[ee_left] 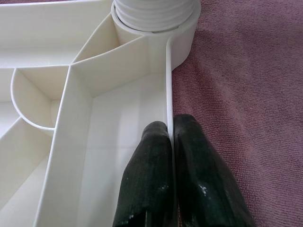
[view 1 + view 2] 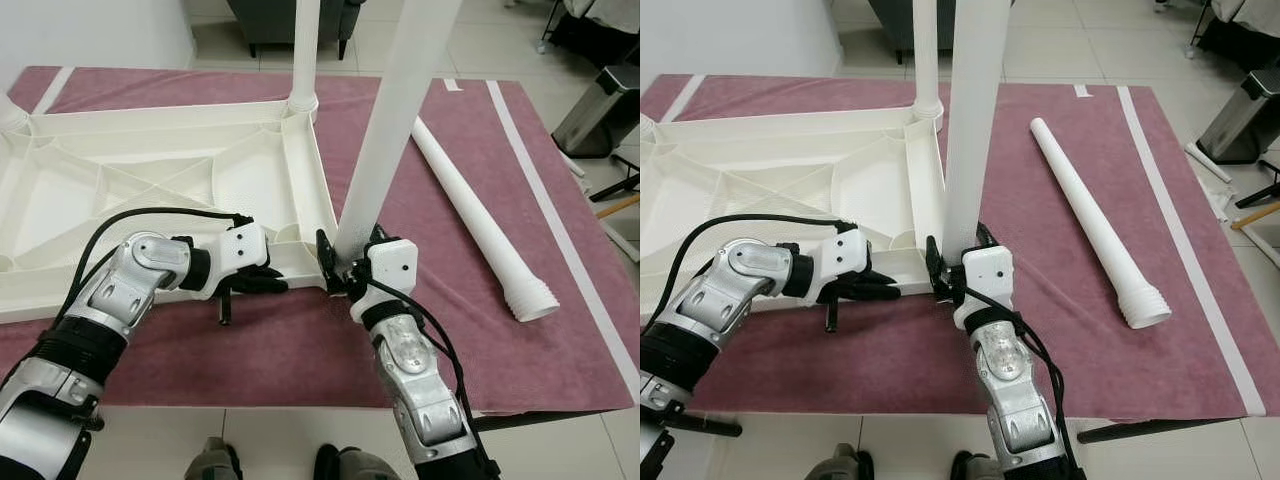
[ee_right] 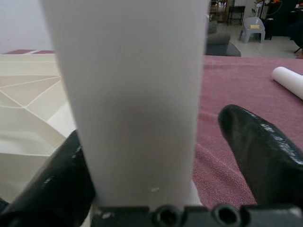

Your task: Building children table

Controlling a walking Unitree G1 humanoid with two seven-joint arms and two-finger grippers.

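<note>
A white plastic table top [image 2: 150, 128] lies upside down on a maroon rug [image 2: 450, 330]. A white leg [image 2: 400, 100] stands in its near right corner socket, leaning slightly right. My right gripper [image 2: 348, 266] is open around the base of that leg [image 3: 132, 94]; one finger [image 3: 52, 184] touches it and the other finger [image 3: 258, 151] stands apart. My left gripper [image 1: 170, 132] is shut on the thin front rim wall of the table top [image 1: 118, 137], left of that corner. A second leg [image 2: 305, 50] stands upright in the far right corner.
A loose white leg [image 2: 470, 210] lies on the rug to the right, threaded end toward me. Another leg base [image 2: 10, 115] shows at the far left corner. A grey bin [image 2: 600, 110] and a dark chair [image 2: 290, 20] stand on the tiled floor beyond the rug.
</note>
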